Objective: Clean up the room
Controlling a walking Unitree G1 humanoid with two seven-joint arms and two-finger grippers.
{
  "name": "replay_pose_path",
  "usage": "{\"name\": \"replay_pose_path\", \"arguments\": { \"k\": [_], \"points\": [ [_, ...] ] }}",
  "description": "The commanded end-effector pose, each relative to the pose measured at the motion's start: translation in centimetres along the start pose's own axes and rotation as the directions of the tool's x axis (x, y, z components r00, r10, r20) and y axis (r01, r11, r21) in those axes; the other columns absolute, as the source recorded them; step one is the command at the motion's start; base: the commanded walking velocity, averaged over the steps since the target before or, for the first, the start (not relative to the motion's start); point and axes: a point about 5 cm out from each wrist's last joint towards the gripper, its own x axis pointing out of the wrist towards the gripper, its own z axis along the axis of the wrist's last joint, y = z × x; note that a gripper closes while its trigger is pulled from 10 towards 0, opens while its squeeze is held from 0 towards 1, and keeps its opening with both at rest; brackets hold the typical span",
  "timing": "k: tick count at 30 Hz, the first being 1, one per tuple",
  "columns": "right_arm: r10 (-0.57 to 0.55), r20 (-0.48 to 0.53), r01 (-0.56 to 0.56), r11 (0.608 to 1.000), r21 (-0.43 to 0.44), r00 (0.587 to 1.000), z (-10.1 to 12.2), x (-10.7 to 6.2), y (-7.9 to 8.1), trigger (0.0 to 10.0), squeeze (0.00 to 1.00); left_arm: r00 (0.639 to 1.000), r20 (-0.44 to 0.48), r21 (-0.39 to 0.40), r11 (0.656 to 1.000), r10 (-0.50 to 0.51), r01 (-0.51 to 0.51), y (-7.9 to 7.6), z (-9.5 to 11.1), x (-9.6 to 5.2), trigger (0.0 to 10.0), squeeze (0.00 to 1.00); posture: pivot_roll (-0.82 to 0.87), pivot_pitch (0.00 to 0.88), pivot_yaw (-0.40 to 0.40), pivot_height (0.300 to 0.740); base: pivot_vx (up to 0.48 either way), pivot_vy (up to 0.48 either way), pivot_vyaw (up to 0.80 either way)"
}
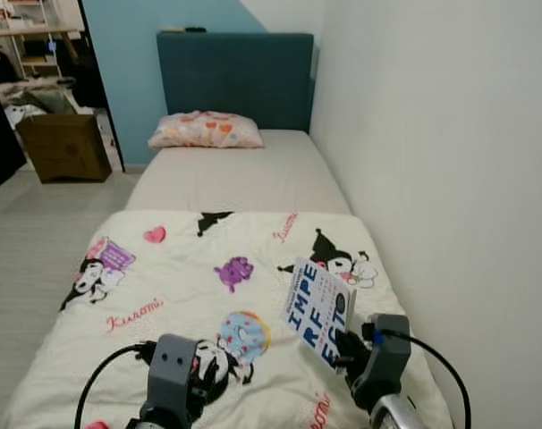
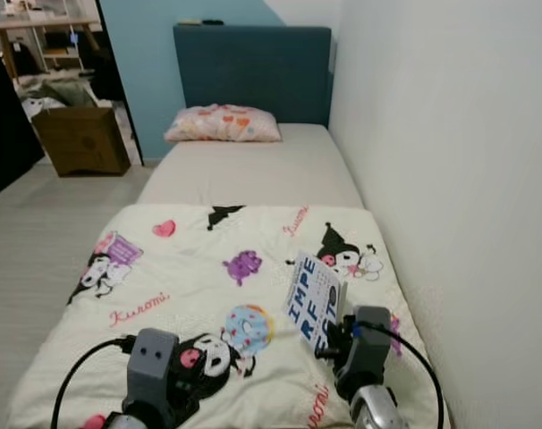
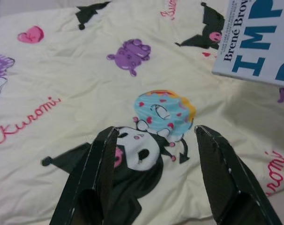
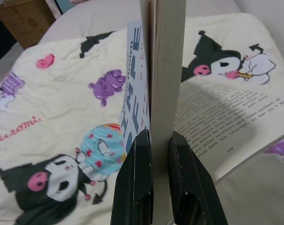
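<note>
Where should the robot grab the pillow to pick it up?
Probably by the near long edge of the pillow, coming from the foot of the bed. It lies flat against the headboard, so the far side is blocked, and the soft edge bunches easily. The left pincer is open and free; the right pincer holds the book.

White blue-lettered book (image 1: 317, 312) upright, half-open, above blanket (image 1: 164, 277)

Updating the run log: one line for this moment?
right gripper: shut on book, lifted above blanket | left gripper: open, empty, over blanket | pillow: at headboard
</note>
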Motion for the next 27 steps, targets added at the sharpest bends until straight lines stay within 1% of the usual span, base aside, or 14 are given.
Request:
{"name": "replay_pose_path", "arguments": {
  "k": [1, 12, 20, 27],
  "points": [
    [-0.003, 0.024, 0.002, 1.0, 0.02, 1.0, 0.4, -0.2, 0.1, 10.0, 0.0, 1.0, -0.019, 0.002, 1.0, 0.001, -0.001, -0.1, -0.5, -0.3, 10.0, 0.0, 0.02, 0.164, -0.027, 0.698, 0.0, 0.0, 0.0],
    [-0.019, 0.023, 0.018, 0.999, 0.044, 1.0, 0.3, -0.3, 0.0, 10.0, 0.0, 1.0, -0.015, 0.003, 1.0, -0.001, 0.001, -0.2, -0.3, -0.2, 10.0, 0.0, 0.02, 0.155, -0.017, 0.74, 0.0, 0.0, 0.0],
    [-0.016, 0.017, 0.016, 0.999, 0.051, 1.0, 0.1, -0.5, 0.0, 10.0, 0.0, 1.0, -0.012, -0.003, 1.0, 0.02, -0.02, 0.0, -0.3, -0.1, 10.0, 0.0, 0.02, 0.144, -0.018, 0.74, 0.0, 0.0, 0.0],
    [-0.012, -0.011, 0.013, 0.997, 0.071, 1.0, -0.7, -0.8, 0.1, 10.0, 0.0, 1.0, -0.016, -0.001, 1.0, 0.019, -0.019, -0.1, -0.5, -0.3, 10.0, 0.0, 0.02, 0.136, -0.016, 0.74, 0.0, 0.0, 0.0]
  ]
}}
